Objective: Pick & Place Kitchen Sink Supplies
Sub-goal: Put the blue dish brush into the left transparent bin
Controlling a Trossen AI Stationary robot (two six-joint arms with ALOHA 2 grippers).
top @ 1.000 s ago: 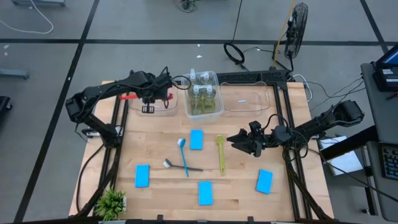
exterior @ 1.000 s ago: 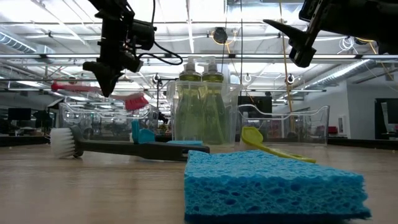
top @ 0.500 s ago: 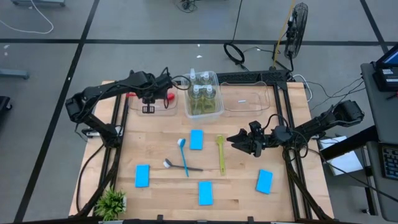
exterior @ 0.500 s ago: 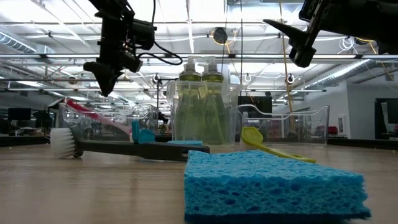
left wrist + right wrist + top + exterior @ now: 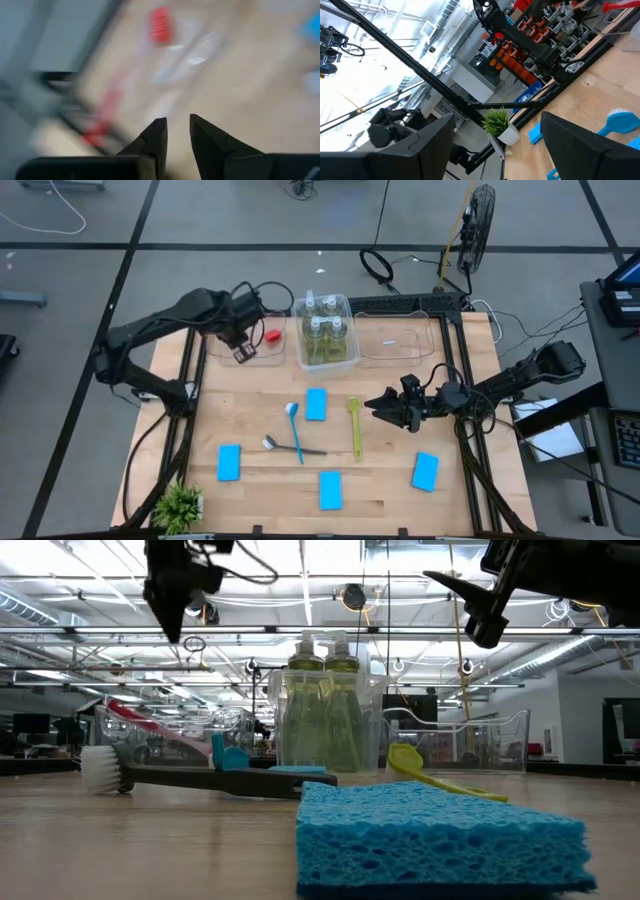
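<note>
Light wooden table [image 5: 250, 415], black frame rails along sides. Landmark: middle clear bin [image 5: 325, 331] at far edge, holds bottles. Two more clear bins flank it, left bin [image 5: 243, 348] and right bin [image 5: 398, 340]. Nearer than middle bin: blue sponge [image 5: 316, 404], blue brush [image 5: 296, 430] crossing grey brush [image 5: 291, 447], yellow-green brush [image 5: 355, 426]. Further toward near edge: three sponges (all flat) [image 5: 229, 462] [image 5: 330, 489] [image 5: 425, 471]. Small plant [image 5: 178, 506] at near left corner.

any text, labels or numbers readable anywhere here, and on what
None can be read.
Bottles in the middle bin: no label visible.
Sponges and brushes: no print visible.
Shelved items in the room behind, in the right wrist view: too small to read.
Left wrist view: too blurred to read.
</note>
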